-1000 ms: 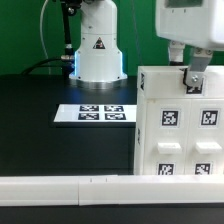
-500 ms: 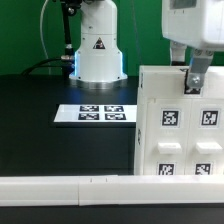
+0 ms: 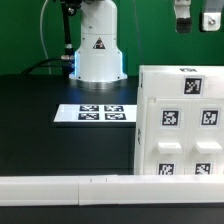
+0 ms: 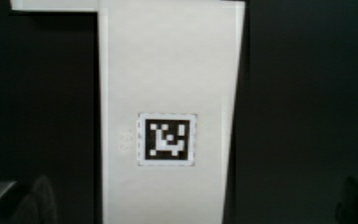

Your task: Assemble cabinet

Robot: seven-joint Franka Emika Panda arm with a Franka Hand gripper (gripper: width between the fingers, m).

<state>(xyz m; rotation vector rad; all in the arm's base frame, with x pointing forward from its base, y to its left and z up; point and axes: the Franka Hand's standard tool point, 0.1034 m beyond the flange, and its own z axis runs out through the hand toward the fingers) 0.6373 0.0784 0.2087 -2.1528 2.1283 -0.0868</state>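
Starting with the exterior view, the cabinet [image 3: 180, 122] is seen standing on the black table [image 3: 40, 125] at the exterior view's right, its white face carrying several square black-and-white tags. The gripper [image 3: 197, 19] hangs high above it, well apart from its top edge and partly cut by the frame. Nothing is seen held between the fingers, and they are seen spread open in this view. The marker board [image 3: 95, 114] lies flat on the table just beside the cabinet, toward the exterior view's left, in front of the robot base [image 3: 97, 45]. A long white rail [image 3: 70, 187] runs along the near edge of the table.

In the wrist view, a long white panel [image 4: 172, 100] of the cabinet is looked down on, with one tag [image 4: 169, 139] on it and black table on either side. Dark blurred shapes at the picture's lower corners are judged to be the fingertips, which would place them wide apart with nothing between them; this is not certain.

For the step in hand, judged to be a retreat upward after letting go of the cabinet, the rise is best made slowly and straight over the panel's edge, with the fingers squared to its long sides. Side contact should be avoided, since the upright box could be tipped or shifted. The tags should be left uncovered where possible.
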